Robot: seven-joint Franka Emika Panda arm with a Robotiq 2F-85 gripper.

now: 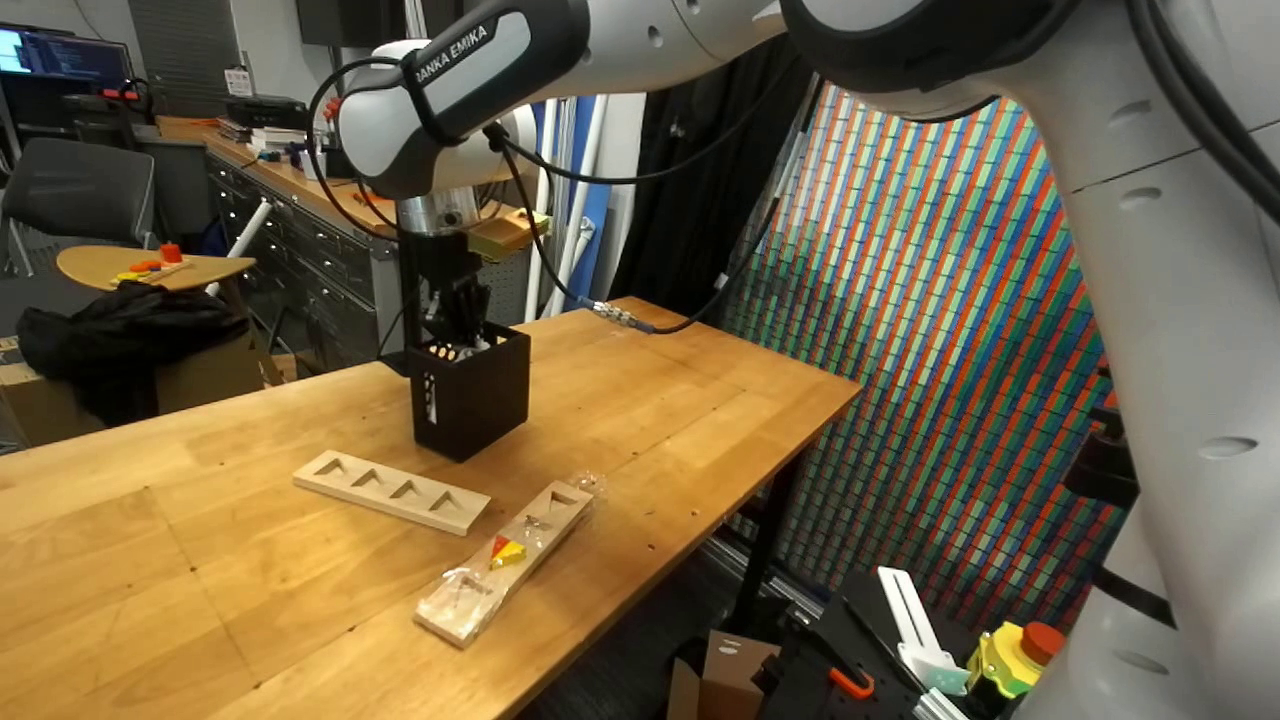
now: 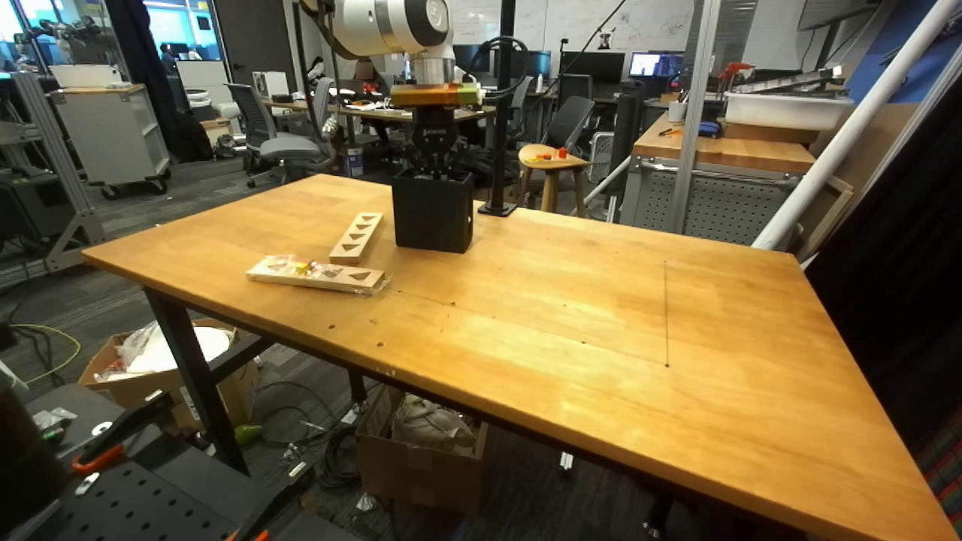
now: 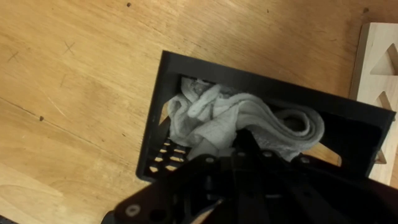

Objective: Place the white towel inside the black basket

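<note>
Black basket (image 2: 432,214): stands upright on the surface (image 2: 556,315), mouth up, presumably so a load can come straight down into it.
White towel (image 3: 248,113): inside the basket as far as I can see, crumpled between its walls, with a loose curl toward the basket's right end in the wrist view. Bunched, I'd guess, because it is too wide to lie flat in there.
Hand (image 3: 244,135): points down into the basket's mouth, fingers together, tips among the folds; whether a fold is pinched between them I can't tell. Likely pressing the cloth in or close to leaving it; a straight lift should come next.
Wrapped block (image 2: 323,276): left of the basket in an exterior view, red and yellow pieces (image 1: 507,554) on it; out of the way, I'd say.
Cable (image 2: 330,128): hangs left of the basket; how near, I can't tell.
Bare block (image 2: 356,239): just left of the basket, apparently not touching it.
Black post (image 2: 501,161): right of the basket and behind it, the nearest obstacle should the hand swing sideways.
</note>
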